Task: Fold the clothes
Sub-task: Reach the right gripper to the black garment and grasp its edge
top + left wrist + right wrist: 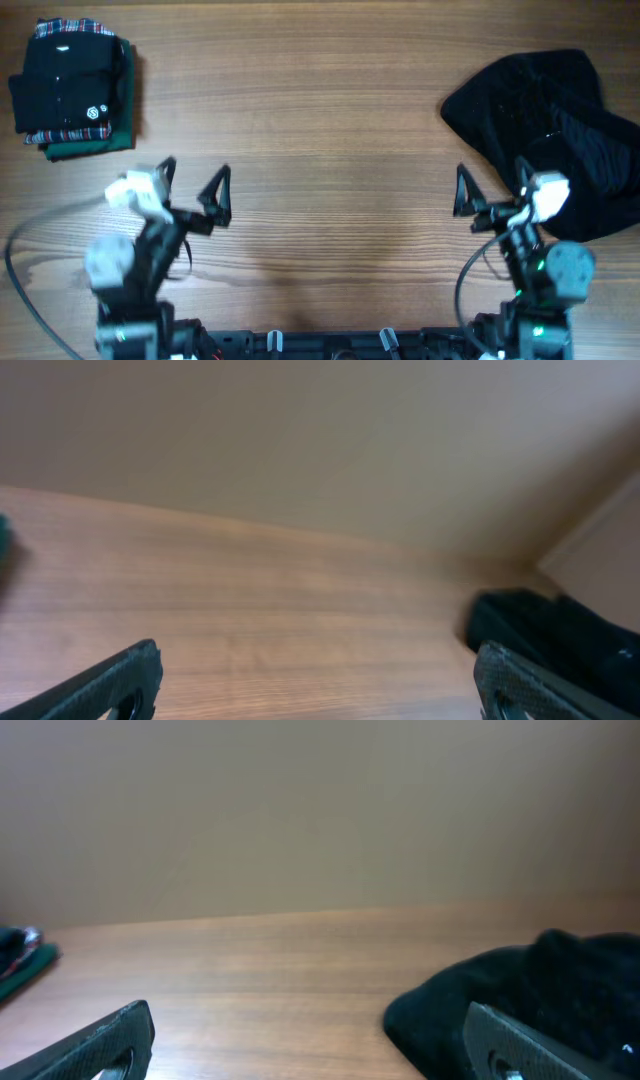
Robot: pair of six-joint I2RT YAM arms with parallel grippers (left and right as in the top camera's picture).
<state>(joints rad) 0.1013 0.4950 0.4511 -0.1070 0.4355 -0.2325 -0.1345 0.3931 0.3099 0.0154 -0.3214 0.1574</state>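
**A:** Clothes (545,120)?
**B:** Black heap, crumpled on the counter (330,120) at the right edge of the frame.
**A:** Anything gripped?
**B:** No. The left fingers (218,190) are spread wide and empty. So are the right fingers (463,192), at the heap's edge.

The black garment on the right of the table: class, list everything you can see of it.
The black garment is dark, soft, slightly fuzzy-looking cloth lying in a crumpled, unfolded heap with rumpled folds. It rests on the wooden table at the right side, reaching the overhead picture's right edge. No buttons or trim can be made out. Seen from above, the right gripper stands at its near left edge, jaws open, holding nothing; whether a finger touches the cloth cannot be told.
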